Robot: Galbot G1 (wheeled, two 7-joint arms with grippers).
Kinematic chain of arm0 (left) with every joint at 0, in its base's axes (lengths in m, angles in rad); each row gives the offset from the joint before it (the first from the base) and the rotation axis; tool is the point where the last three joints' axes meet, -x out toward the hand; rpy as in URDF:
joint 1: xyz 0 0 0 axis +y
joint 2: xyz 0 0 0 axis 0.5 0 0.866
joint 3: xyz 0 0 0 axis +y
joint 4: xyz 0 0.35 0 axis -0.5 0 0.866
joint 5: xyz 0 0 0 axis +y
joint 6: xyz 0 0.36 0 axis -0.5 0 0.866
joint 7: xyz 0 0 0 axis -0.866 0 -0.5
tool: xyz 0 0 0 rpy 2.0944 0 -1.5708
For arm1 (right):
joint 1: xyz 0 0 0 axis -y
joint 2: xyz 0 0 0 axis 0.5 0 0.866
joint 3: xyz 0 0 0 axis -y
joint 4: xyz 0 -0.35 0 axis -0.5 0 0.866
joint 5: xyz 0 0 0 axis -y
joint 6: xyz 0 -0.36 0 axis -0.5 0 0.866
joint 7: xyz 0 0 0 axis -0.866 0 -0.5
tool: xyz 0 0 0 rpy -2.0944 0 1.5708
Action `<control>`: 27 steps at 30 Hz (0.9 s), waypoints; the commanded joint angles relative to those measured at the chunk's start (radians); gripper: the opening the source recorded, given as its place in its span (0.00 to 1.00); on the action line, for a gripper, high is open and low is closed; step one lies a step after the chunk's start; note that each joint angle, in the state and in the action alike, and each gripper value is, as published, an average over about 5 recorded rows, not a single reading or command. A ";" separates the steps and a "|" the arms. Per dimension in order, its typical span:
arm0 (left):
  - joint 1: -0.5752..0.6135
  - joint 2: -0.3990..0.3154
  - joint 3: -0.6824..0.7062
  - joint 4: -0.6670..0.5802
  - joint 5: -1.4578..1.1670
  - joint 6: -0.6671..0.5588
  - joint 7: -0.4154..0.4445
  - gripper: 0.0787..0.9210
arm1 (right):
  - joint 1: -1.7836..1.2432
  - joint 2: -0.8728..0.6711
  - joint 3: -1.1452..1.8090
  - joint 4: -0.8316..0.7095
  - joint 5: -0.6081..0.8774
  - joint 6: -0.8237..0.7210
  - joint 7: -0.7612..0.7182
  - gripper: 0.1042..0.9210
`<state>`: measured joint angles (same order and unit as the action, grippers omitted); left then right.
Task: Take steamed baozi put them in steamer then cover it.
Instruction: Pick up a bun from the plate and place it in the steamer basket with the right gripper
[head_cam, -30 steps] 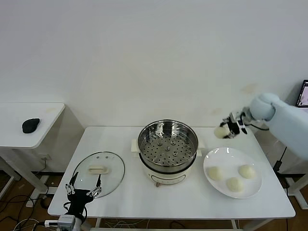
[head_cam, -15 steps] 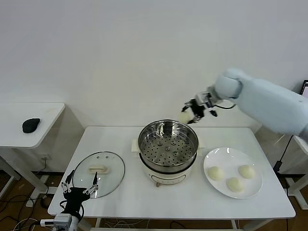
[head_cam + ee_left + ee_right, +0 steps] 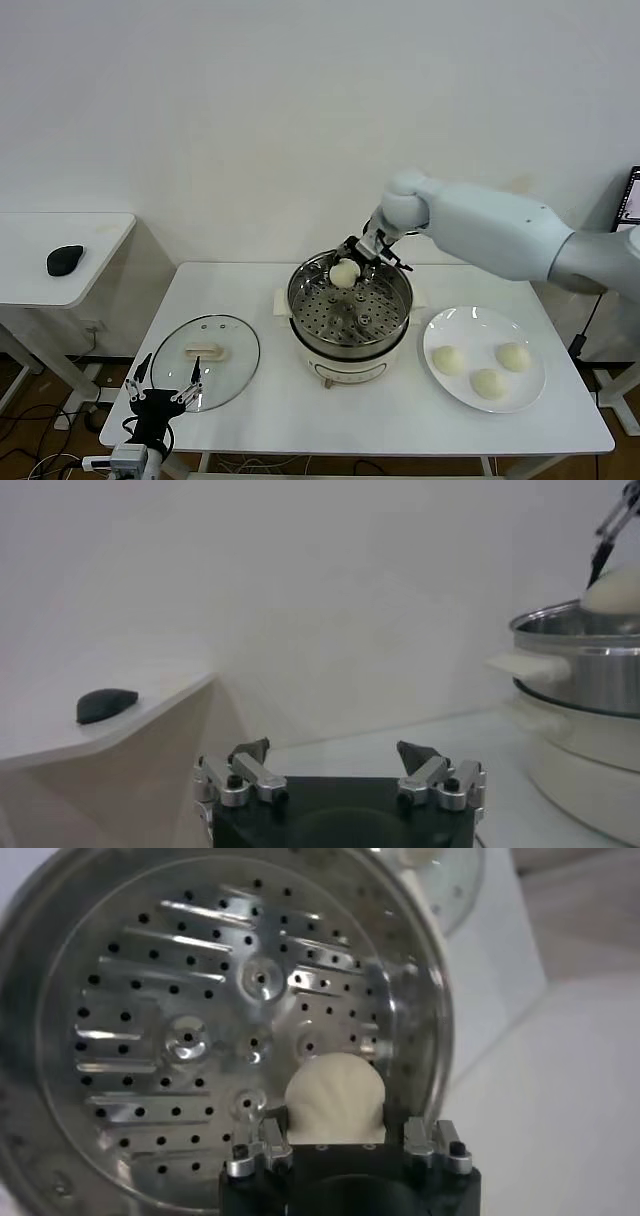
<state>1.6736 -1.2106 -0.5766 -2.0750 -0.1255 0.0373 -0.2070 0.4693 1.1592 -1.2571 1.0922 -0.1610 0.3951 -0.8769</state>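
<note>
A small round cream-white dough bun hangs over the rear of the round shiny stainless-steel steamer basket, apparently about level with its rim. Three more cream-white buns lie right of the steamer. The round clear glass lid lies flat to the steamer's left, cream handle up.

Right arm is reaching in from the right, its right gripper pointing down and apparently clamping a load between its fingers. Left gripper is sitting well above table height, fingers spread wide.
</note>
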 commanded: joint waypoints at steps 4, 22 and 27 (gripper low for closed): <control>0.002 0.000 -0.002 0.001 0.000 -0.001 -0.001 0.88 | -0.042 0.054 -0.002 -0.094 -0.214 0.144 0.054 0.60; 0.002 -0.005 -0.002 -0.006 0.000 -0.001 -0.001 0.88 | -0.024 0.060 0.023 -0.116 -0.160 0.170 0.090 0.88; 0.009 -0.002 -0.004 -0.016 0.000 -0.001 -0.001 0.88 | 0.106 -0.052 -0.011 0.085 0.142 -0.070 -0.053 0.88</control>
<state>1.6840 -1.2119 -0.5804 -2.0920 -0.1261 0.0362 -0.2080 0.5209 1.1427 -1.2657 1.0962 -0.1718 0.4111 -0.8754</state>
